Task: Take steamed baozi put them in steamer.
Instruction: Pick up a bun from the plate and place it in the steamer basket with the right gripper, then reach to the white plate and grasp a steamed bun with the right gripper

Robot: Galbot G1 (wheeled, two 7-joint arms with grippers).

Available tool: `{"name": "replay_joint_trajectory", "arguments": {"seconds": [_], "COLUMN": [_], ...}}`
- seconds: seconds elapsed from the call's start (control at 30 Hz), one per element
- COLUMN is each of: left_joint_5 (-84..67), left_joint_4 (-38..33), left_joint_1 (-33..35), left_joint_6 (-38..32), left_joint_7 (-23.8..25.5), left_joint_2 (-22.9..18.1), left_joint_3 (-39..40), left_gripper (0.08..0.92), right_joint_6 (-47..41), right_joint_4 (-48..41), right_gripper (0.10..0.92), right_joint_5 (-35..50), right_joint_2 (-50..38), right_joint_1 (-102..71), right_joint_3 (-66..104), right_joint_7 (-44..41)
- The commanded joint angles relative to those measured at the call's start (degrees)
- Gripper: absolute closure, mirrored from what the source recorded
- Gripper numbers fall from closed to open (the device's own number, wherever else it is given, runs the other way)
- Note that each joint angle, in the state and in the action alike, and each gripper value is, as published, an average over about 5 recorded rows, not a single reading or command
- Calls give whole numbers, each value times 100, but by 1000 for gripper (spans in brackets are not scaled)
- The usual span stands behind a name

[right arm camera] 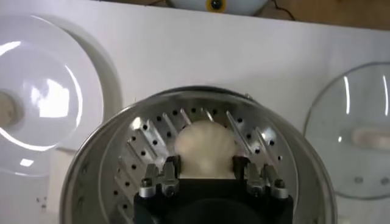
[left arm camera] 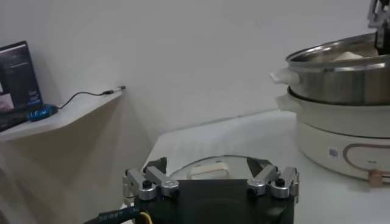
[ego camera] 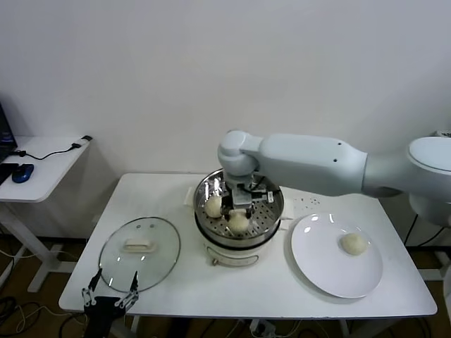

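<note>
Two fingers of right end effector pinch a baozi low inside steamer, w/ two more buns beside it, one toward robot's left. To finish well: ease open gently, lift straight up, avoid denting soft dough. Basket is shiny perforated steel; buns smooth, domed. Last baozi on white plate off to right. Left end effector idle, spread wide, at surface edge.

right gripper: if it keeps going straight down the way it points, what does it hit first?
The baozi between the right gripper fingers, resting on the steamer perforated floor. It looks already in contact, though depth is hard to judge.
</note>
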Motion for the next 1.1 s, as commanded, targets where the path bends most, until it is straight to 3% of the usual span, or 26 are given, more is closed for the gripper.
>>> {"name": "replay_joint_trajectory", "arguments": {"seconds": [0.03, 0.23, 0.5, 0.8, 0.93, 1.1], "left_joint_5": [-23, -27, -20, 13, 0, 0], "left_joint_4": [17, 44, 44, 16, -27, -57], "left_joint_1": [8, 14, -2, -111, -102, -78], "left_joint_6": [-6, -24, -19, 53, 69, 61], "left_joint_7": [-1, -7, -7, -4, -3, -4], "left_joint_2": [0, -5, -7, 26, 58, 73], "left_joint_3": [-3, -8, 12, 72, 106, 139], "left_gripper": [177, 177, 177, 177, 177, 177], "right_joint_6": [66, 57, 64, -84, -801, -2588], "right_joint_4": [105, 61, 53, -240, -687, -758], "right_gripper": [454, 418, 223, 203, 203, 203], "right_joint_5": [-133, -267, -315, 518, 1400, 2809], "right_joint_2": [122, 79, -69, -731, -1297, -2257], "right_joint_1": [-346, -383, -255, 741, 1460, 2089], "right_joint_3": [-49, -14, 202, 310, -305, -1583], "right_joint_7": [-11, 120, 75, 41, 571, 1418]}}
